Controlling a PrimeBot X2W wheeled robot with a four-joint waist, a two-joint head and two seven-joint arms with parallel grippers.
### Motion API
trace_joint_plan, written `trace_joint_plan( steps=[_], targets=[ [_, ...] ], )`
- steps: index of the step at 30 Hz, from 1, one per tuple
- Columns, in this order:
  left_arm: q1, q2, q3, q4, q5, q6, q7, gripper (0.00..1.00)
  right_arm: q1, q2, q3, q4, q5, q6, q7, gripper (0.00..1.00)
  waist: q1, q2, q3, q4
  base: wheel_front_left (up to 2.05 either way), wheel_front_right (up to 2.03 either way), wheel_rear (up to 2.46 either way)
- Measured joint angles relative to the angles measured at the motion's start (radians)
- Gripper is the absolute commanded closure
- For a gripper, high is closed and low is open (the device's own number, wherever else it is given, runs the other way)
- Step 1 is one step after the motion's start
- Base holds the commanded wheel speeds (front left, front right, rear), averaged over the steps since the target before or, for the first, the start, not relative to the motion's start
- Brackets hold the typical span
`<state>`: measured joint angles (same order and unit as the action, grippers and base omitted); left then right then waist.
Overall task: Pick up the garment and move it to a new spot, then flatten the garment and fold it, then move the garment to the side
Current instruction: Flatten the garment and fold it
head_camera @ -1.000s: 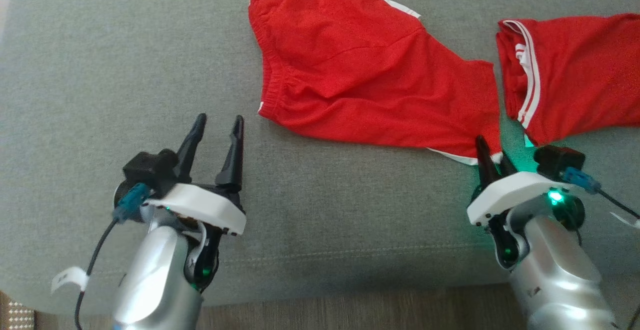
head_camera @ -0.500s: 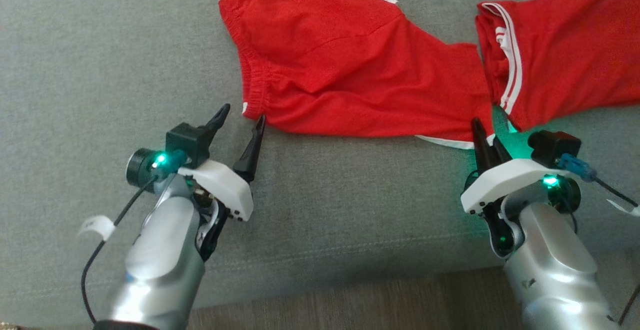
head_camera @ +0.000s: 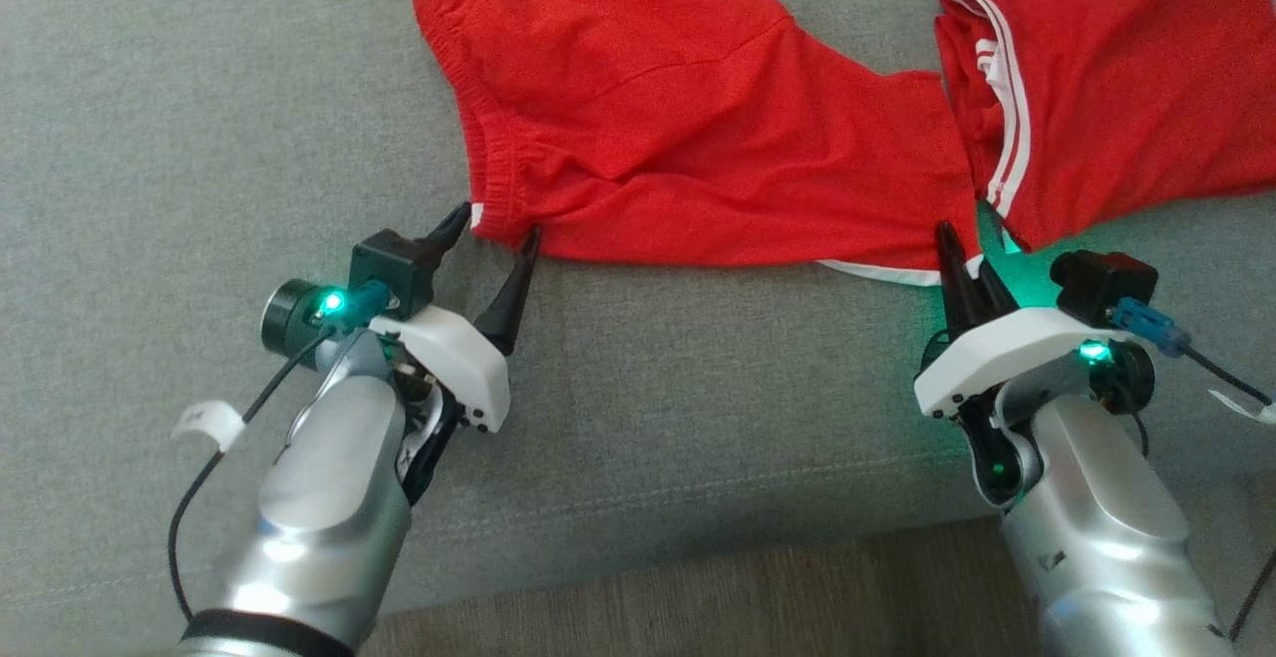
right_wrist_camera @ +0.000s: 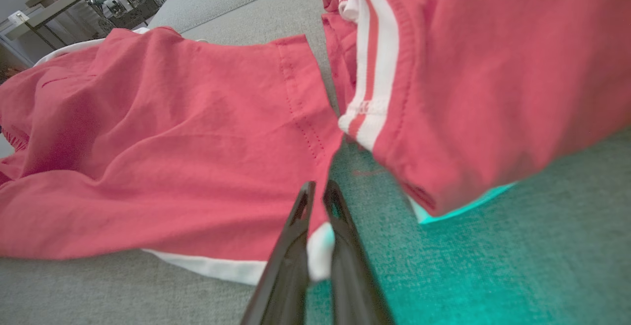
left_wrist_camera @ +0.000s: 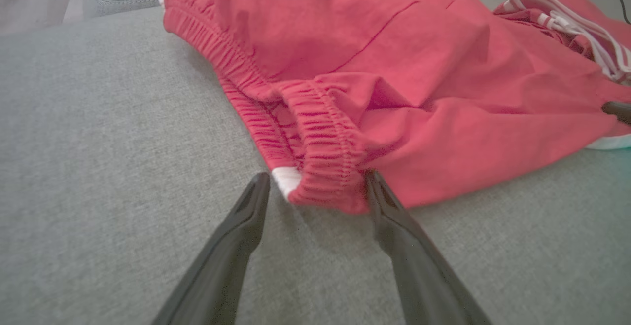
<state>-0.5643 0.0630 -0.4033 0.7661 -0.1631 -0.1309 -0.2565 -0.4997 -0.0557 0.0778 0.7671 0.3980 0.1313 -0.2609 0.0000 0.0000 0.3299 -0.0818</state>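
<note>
The red shorts (head_camera: 698, 139) lie crumpled on the grey sofa (head_camera: 199, 89), from the middle over to the right, waistband (left_wrist_camera: 320, 187) to the left and one leg running right along the near edge. The right pincer (head_camera: 962, 248) is pressed together, pinching the white hem (right_wrist_camera: 320, 251) at the near right corner of that leg. The left pincer (head_camera: 496, 222) is spread wide and low on the sofa, straddling the near corner of the waistband without gripping it.

The step in hand looks like taking the second hold before the lift. To do it well, the left pincer should slide a little farther in, so that the gathered elastic sits deep between its jaws and not just at the tips, and then close on both layers of the band. The white tab at the corner is a poor thing to hold alone; the thick elastic beside it should grip better.

The right hold looks thin, only the hem trim, so it may slip if the arms pull apart hard. Lift both ends together and keep the cloth only lightly taut.

Another red garment (head_camera: 1116, 109) with white stripes lies just beside the pinched corner, perhaps touching it. Rise straight up first, so it is not dragged along.
</note>
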Motion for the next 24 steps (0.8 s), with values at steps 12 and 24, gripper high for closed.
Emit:
trace_joint_plan(
  steps=[12, 24],
  targets=[
    [-0.019, 0.004, -0.015, -0.014, -0.037, -0.001, 0.000, 1.00, 0.000, -0.001, 0.028, -0.043, 0.002, 0.000, 0.002, 1.00, 0.0000, 0.0000, -0.002, 0.010, 0.00, 0.00, 0.00],
    [0.047, 0.031, 0.030, -0.216, -0.124, -0.001, 0.000, 1.00, -0.033, -0.021, -0.011, -0.232, -0.140, 0.000, 0.033, 1.00, 0.0000, 0.0000, -0.120, 0.071, 0.00, 0.00, 0.00]
  ],
)
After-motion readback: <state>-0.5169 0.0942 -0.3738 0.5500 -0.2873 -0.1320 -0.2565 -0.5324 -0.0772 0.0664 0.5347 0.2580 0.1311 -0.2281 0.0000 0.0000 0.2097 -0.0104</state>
